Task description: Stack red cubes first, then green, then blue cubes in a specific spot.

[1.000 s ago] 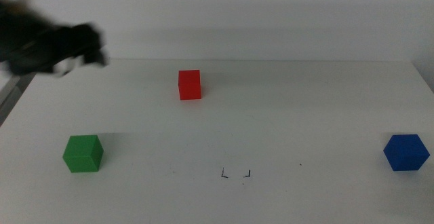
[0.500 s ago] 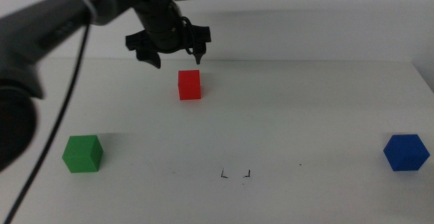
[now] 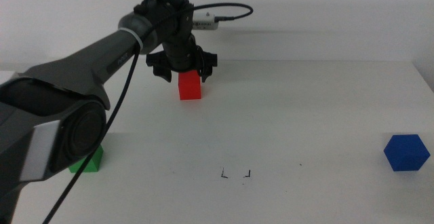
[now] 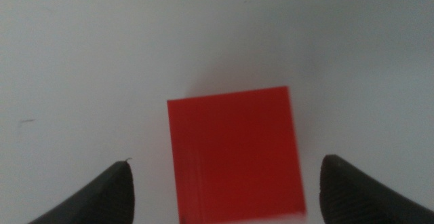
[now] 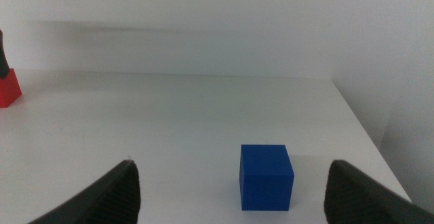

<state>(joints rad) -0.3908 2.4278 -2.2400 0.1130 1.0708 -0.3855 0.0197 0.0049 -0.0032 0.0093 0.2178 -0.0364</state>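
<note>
Red is the centre of the action in the middle view: the left claw, which a second ago was off at the far left edge and half a second ago hung above the cube, now sits low over the red cube at the back of the white tabletop, its jaws spread to either side. The green cube is half hidden behind the arm at the near left, the blue cube far right, and small corner marks lie near the front centre, probably the stacking spot.

From the left wrist, the red cube sits between the spread jaws, untouched, so closing looks like the next step.

From the right wrist, the right claw waits released, facing the blue cube.
</note>
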